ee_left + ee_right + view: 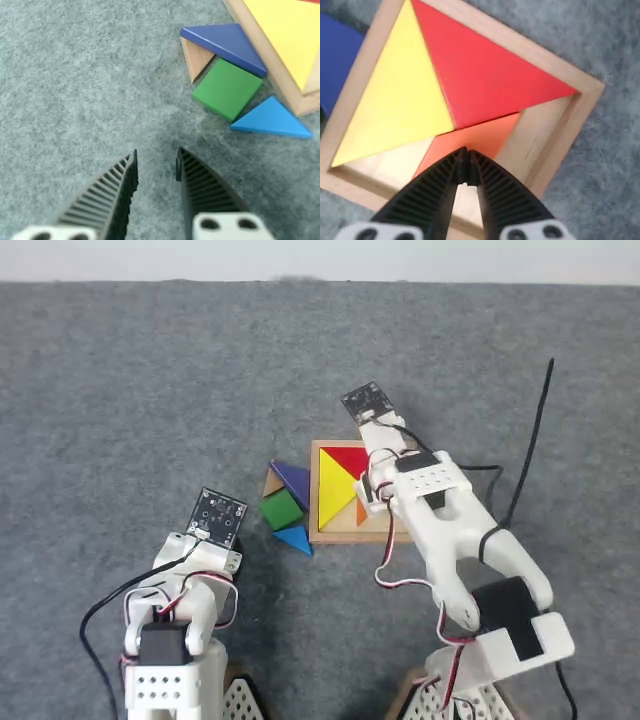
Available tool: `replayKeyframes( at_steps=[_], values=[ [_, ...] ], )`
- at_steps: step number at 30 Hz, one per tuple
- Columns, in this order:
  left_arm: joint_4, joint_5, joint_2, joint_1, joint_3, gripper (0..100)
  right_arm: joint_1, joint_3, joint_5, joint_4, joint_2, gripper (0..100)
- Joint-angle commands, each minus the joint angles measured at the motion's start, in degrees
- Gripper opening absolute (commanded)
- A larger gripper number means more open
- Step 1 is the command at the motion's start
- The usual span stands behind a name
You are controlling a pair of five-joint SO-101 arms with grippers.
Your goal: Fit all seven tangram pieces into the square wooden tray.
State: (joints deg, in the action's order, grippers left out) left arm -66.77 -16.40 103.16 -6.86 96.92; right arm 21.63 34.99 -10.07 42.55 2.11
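Well, the right gripper (466, 165) hangs over the square wooden tray (568, 130). Its two black fingers are pressed together at the tips, with nothing between them. Right under those tips, an orange piece (485, 135) lies inside the tray. Just past the orange piece sit a big red triangle (485, 75) and a big yellow triangle (395, 110). They lie flat in the tray and touch along one long edge. Some bare wood of the tray floor shows on both sides of this gripper.

The left gripper (156, 165) is low over the grey desk (75, 75), well apart from the tray. Its fingers stand a little apart, with a narrow gap and nothing in it. Ahead of it, four pieces lie on the desk just beside the tray: a dark blue piece (225, 42), a green square (227, 89), a light blue triangle (272, 119) and a plain wooden triangle (196, 57). The green square touches the dark blue piece, and the wooden triangle sits against them both. The light blue triangle lies close by the tray's corner
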Motion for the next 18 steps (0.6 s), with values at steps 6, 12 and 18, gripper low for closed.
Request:
replayKeyframes(
  at_steps=[6,12,18],
  values=[
    [0.79,-0.26,0.88,-0.26,-0.48,13,7.43,7.30,1.67,1.89,-7.25,0.9],
    [0.79,-0.26,0.88,-0.26,-0.48,13,10.95,8.62,1.67,1.89,-9.80,0.9],
    [0.79,-0.26,0.88,-0.26,-0.48,13,13.32,8.18,1.49,0.57,-9.80,0.9]
  ],
)
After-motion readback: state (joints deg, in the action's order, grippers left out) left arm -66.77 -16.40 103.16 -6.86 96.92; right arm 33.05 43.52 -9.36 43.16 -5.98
